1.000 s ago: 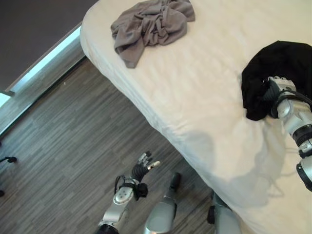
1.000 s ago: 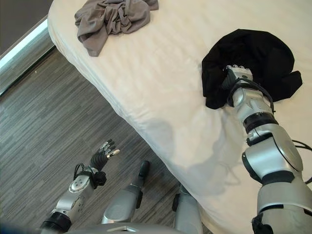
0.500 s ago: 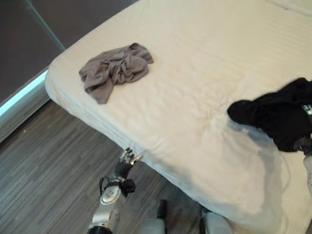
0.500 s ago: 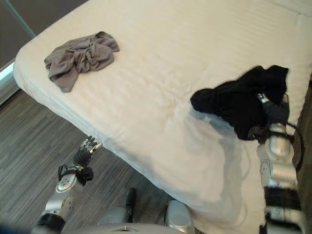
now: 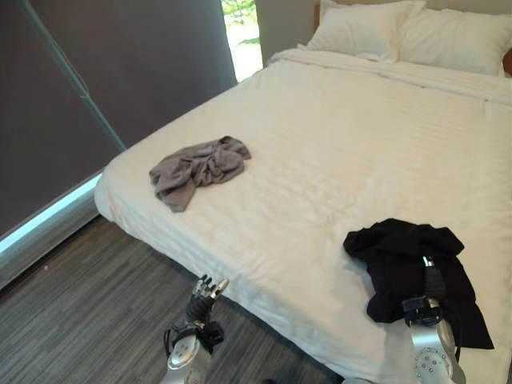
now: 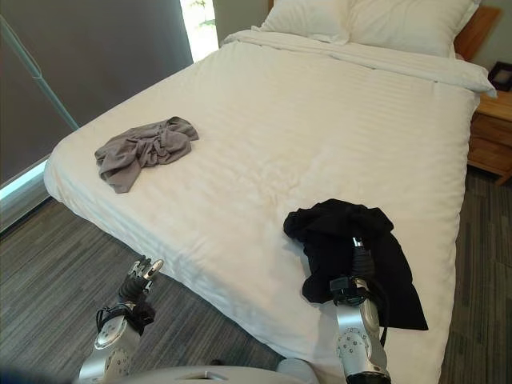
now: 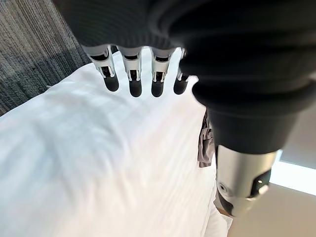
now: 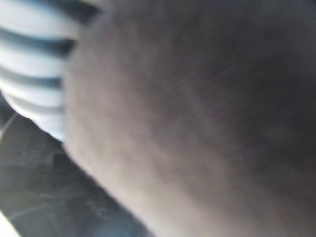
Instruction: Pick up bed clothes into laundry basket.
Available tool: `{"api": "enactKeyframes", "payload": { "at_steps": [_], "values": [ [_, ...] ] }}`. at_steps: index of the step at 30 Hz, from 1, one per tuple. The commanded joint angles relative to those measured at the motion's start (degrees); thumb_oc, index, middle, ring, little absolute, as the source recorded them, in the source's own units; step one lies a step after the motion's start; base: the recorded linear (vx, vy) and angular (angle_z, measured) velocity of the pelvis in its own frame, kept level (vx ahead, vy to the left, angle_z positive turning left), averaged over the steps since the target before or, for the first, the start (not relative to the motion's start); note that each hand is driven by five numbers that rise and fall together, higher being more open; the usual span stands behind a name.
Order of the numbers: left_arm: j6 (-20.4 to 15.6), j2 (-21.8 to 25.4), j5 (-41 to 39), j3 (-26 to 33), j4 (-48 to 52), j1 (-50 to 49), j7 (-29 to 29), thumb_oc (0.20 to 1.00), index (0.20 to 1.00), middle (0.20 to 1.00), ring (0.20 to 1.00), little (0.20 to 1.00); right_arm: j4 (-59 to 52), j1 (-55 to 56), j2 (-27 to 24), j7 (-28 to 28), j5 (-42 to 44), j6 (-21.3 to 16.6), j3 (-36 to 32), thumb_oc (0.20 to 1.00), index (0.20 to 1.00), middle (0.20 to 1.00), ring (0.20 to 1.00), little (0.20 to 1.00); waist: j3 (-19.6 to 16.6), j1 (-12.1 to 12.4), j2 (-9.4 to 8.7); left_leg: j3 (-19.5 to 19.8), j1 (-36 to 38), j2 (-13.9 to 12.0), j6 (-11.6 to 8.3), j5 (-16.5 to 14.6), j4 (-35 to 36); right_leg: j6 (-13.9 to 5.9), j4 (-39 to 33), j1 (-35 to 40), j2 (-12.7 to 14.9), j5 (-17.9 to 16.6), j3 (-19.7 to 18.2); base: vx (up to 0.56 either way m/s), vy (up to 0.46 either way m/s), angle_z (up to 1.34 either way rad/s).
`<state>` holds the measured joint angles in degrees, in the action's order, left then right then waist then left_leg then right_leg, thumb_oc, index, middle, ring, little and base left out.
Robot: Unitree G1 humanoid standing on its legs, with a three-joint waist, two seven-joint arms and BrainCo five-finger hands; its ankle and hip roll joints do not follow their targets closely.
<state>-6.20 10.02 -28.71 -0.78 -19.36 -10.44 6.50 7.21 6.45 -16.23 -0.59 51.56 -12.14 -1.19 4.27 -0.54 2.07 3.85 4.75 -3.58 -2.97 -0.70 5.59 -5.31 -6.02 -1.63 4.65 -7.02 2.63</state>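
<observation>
Left eye view: showed a bed (image 5: 360, 152) with one loose garment on the white sheet and one held above it.
Black garment (image 6: 352, 240): held up by the right hand above the foot-side part of the bed.
Right robot hand (image 6: 359, 258): sat buried in the black cloth; fingers clamped on it.
Grey garment (image 5: 196, 166): lay crumpled near the left corner of the bed, well apart from the black one.
Left robot hand (image 5: 204, 293): hung low beside the bed edge over the floor (image 5: 72, 320), fingers straight and apart, holding nothing.
Handling, judged: both garments soft, light and limp; likely to drape and trail when lifted, not fragile, not slippery.
Where to take hold, judged: at the thick bunched middle of each heap, gathering several folds at once so no loose end drags.
Count: two garments, one black and one grey; two pillows (image 5: 416, 32) at the head of the bed.
Laundry basket: place unknown.
</observation>
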Motion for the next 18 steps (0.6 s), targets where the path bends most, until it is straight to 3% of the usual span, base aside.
{"api": "enactKeyframes", "payload": {
  "at_steps": [1,6,9,10,12,13,15,16,17,18],
  "values": [
    [-3.90,3.83,-0.79,0.80,-2.03,4.49,1.32,1.000,1.000,1.000,1.000,1.000,-4.25,-5.03,2.43,-0.18,-0.12,-4.59,-6.56,0.200,0.200,0.200,0.200,0.200,0.07,1.36,-2.75,2.30,-1.11,1.94,-1.47,2.60,-0.59,-1.24,3.35,6.22,-0.03,8.51,2.29,0.01,-0.018,0.14],
    [-3.97,3.69,-0.82,3.10,-1.93,3.19,1.17,1.000,1.000,1.000,1.000,1.000,-3.99,-2.87,2.98,-0.25,0.58,-4.30,-7.93,0.200,0.200,0.200,0.200,0.200,2.16,1.50,-2.37,3.70,-1.56,0.67,-2.26,3.00,-1.89,-0.57,4.06,6.14,-0.58,9.12,2.06,-0.02,-0.063,0.13],
    [-4.75,3.91,-1.19,3.90,-1.15,4.44,0.99,1.000,1.000,1.000,1.000,1.000,-4.44,-2.70,1.56,-1.22,0.60,-4.66,-8.55,0.200,0.200,0.200,0.200,0.200,6.06,1.67,-3.11,3.16,-8.81,2.32,-4.41,1.94,-16.27,0.30,5.26,5.93,0.11,10.27,2.54,-0.15,-0.051,0.14],
    [-5.67,3.51,-2.88,4.14,-1.36,5.28,1.92,1.000,1.000,1.000,1.000,1.000,-4.14,-3.45,0.21,-0.42,0.20,-4.97,-8.79,0.200,0.200,0.200,0.200,0.200,7.13,1.57,-3.06,2.29,-12.26,-0.50,-5.53,5.83,-17.56,0.03,5.41,6.41,0.62,10.48,2.39,-0.04,0.053,0.36],
    [-5.70,3.48,-2.91,4.14,-1.41,5.35,1.93,1.000,1.000,1.000,1.000,1.000,-4.11,-3.53,0.16,-0.39,0.19,-4.97,-8.78,0.200,0.200,0.200,0.200,0.200,7.17,1.62,-3.03,2.23,-12.18,-0.56,-5.59,5.83,-17.45,0.07,5.46,6.39,0.59,10.55,2.33,0.05,0.079,0.18],
    [-5.91,2.96,-3.57,4.20,-1.41,5.50,1.84,1.000,1.000,1.000,1.000,1.000,-5.03,-3.72,-0.01,0.21,0.27,-5.42,-9.89,0.200,0.200,0.200,0.200,0.200,6.59,1.23,-3.15,-0.94,-11.79,-5.57,-4.95,6.56,-13.53,-1.04,5.06,7.20,2.11,10.98,2.35,0.16,0.184,0.01],
    [-6.37,3.12,-3.05,3.43,-2.16,6.38,2.09,1.000,1.000,1.000,1.000,1.000,-6.63,-3.69,-0.31,0.66,-0.32,-5.90,-10.45,0.200,0.200,0.200,0.200,0.200,5.93,0.85,-2.58,-2.73,-11.80,-10.46,-5.86,9.47,-8.00,-2.50,5.22,6.84,3.70,11.66,1.78,0.21,0.327,0.23],
    [-6.54,3.38,-3.54,3.30,-2.68,7.24,2.43,1.000,1.000,1.000,1.000,1.000,-6.73,-3.84,-1.13,1.20,-1.07,-5.81,-10.52,0.200,0.200,0.200,0.200,0.200,5.63,0.93,-1.95,0.92,-11.85,-13.35,-7.45,11.92,-5.40,-3.76,6.25,6.58,5.79,12.56,-0.09,0.23,0.418,-0.10],
    [-6.78,3.51,-4.07,3.76,-2.36,7.42,2.53,1.000,1.000,1.000,1.000,1.000,-6.80,-4.24,-1.65,1.53,-1.53,-5.81,-10.38,0.200,0.200,0.200,0.200,0.200,5.50,1.10,-1.53,3.31,-11.56,-14.51,-8.46,13.20,-4.48,-4.21,7.15,6.44,6.45,13.18,-1.64,0.18,0.335,-0.49],
    [-6.78,3.51,-4.07,3.76,-2.36,7.42,2.53,1.000,1.000,1.000,1.000,1.000,-6.80,-4.24,-1.65,1.53,-1.53,-5.81,-10.38,0.200,0.200,0.200,0.200,0.200,5.50,1.10,-1.53,3.31,-11.56,-14.51,-8.46,13.20,-4.48,-4.21,7.15,6.44,6.45,13.18,-1.64,0.21,0.385,-0.80]
  ]
}}
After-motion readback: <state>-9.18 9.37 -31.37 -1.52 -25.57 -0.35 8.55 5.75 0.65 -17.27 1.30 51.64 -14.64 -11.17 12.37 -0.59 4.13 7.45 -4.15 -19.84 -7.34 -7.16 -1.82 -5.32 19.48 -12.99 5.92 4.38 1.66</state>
